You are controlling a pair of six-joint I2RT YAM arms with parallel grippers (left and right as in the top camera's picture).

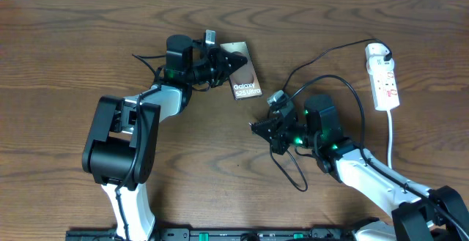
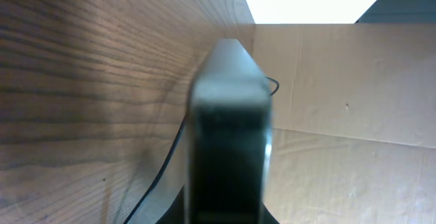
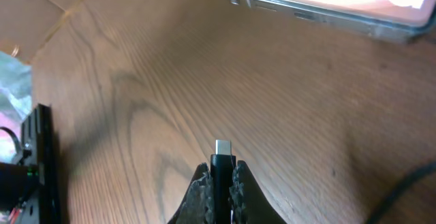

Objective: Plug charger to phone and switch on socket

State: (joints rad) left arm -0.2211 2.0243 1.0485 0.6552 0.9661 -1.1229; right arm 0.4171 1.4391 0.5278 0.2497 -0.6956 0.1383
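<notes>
The grey-brown phone (image 1: 246, 71) with white "Galaxy S25 Ultra" lettering is held up above the table's upper middle. My left gripper (image 1: 222, 59) is shut on its upper left end. In the left wrist view the phone (image 2: 230, 115) shows edge-on and blurred between the jaws. My right gripper (image 1: 265, 129) is below and to the right of the phone, apart from it. It is shut on the charger's black connector plug (image 3: 223, 149), whose metal tip points toward the phone's edge (image 3: 320, 6). The charger's thin black cable (image 1: 357, 94) loops back to the white socket (image 1: 383, 76) at the far right.
A slack loop of black cable (image 1: 294, 173) lies on the wood in front of my right arm. The socket's white lead (image 1: 390, 135) runs down the right side. A cardboard sheet (image 2: 347, 115) shows beyond the table in the left wrist view. A black rail (image 3: 41, 163) lies along the bottom edge.
</notes>
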